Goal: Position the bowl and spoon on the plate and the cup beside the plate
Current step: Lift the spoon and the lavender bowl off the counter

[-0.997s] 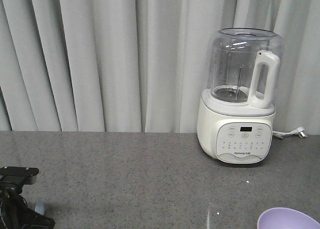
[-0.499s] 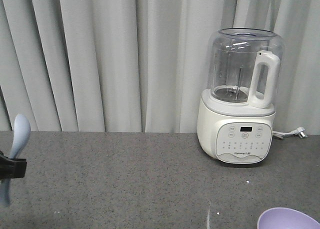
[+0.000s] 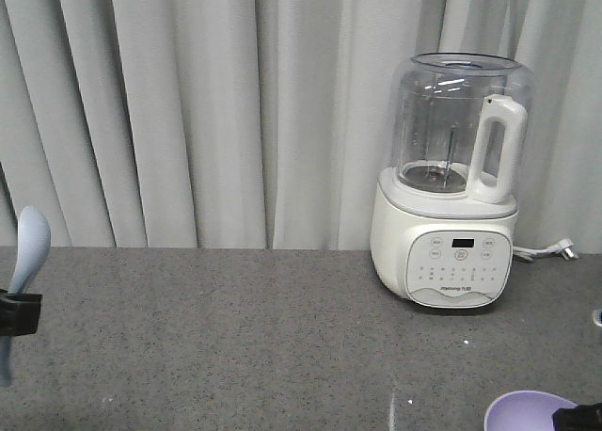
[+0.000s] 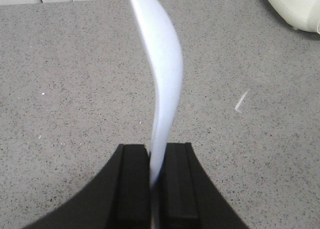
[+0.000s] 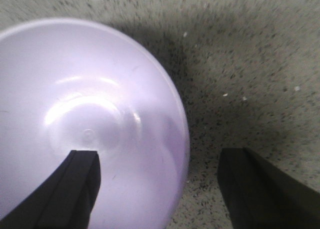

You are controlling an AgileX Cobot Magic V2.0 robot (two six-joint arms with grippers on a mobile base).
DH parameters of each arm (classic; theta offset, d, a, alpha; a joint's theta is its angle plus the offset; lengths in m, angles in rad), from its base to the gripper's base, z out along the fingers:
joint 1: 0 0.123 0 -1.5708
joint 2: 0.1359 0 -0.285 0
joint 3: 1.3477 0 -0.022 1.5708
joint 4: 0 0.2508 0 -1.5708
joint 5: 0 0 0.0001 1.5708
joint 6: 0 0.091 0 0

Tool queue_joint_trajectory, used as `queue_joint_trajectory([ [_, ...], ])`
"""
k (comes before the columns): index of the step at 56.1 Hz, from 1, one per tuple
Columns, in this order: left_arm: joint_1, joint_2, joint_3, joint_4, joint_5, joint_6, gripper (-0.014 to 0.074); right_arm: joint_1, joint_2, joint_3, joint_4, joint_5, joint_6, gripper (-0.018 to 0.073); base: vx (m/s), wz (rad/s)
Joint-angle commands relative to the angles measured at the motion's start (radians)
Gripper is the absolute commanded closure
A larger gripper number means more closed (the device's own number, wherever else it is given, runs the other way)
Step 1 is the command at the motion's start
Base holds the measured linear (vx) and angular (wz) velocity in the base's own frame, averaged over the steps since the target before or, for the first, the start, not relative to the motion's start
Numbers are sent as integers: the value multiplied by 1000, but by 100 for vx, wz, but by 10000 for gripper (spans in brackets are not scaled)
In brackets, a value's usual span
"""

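The pale blue spoon (image 3: 28, 238) stands upright at the far left of the front view, held above the counter. My left gripper (image 3: 17, 313) is shut on its handle; in the left wrist view the spoon (image 4: 162, 69) rises from between the closed fingers of the left gripper (image 4: 155, 149). The lavender bowl (image 3: 527, 414) rests on the counter at the bottom right. My right gripper (image 5: 160, 156) is open and straddles the bowl (image 5: 85, 114)'s rim, one finger over the inside, the other over the counter. Only a black tip of the right gripper (image 3: 578, 417) shows in front. Plate and cup are out of view.
A white blender with a clear jug (image 3: 451, 186) stands at the back right of the grey speckled counter (image 3: 245, 337), its plug (image 3: 555, 250) lying beside it. Pale curtains hang behind. A white streak (image 3: 393, 407) marks the counter left of the bowl.
My left gripper rose from the bottom-left corner with the spoon in it, then drifted slightly left. The right gripper's tip has come into the front view beside the bowl.
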Motion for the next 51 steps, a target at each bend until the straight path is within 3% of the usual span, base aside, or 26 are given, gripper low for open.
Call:
queue_joint_trajectory([
  [1,-2,-24,-28,-21,-61,9,603,-2,28,-32,-1,-39,1,30,0,0],
  [6,-2,-24,-28,-21,-61,9,603,-2,69,-32,1,-46,1,64,0,0],
  [10,-2,-24,-28,-21,-61,9,603,-2,81,-32,1,-54,1,162,0,0],
  [19,-2,-24,-28,-21,-61,9,603,-2,67,-32,-16,-66,-14,576,0,0],
  [27,-2,-28,-28,3,-75,9,601,-1,-6,-33,-41,-94,-38,574,0,0],
  [35,-2,-56,-28,21,-107,9,600,1,-197,-27,-4,-193,-169,572,0,0],
  [43,-2,-104,-9,21,-147,11,600,1,-433,-13,157,-313,-360,571,0,0],
  [51,-2,-212,117,19,-247,16,600,1,-676,90,321,-440,-495,569,0,0],
])
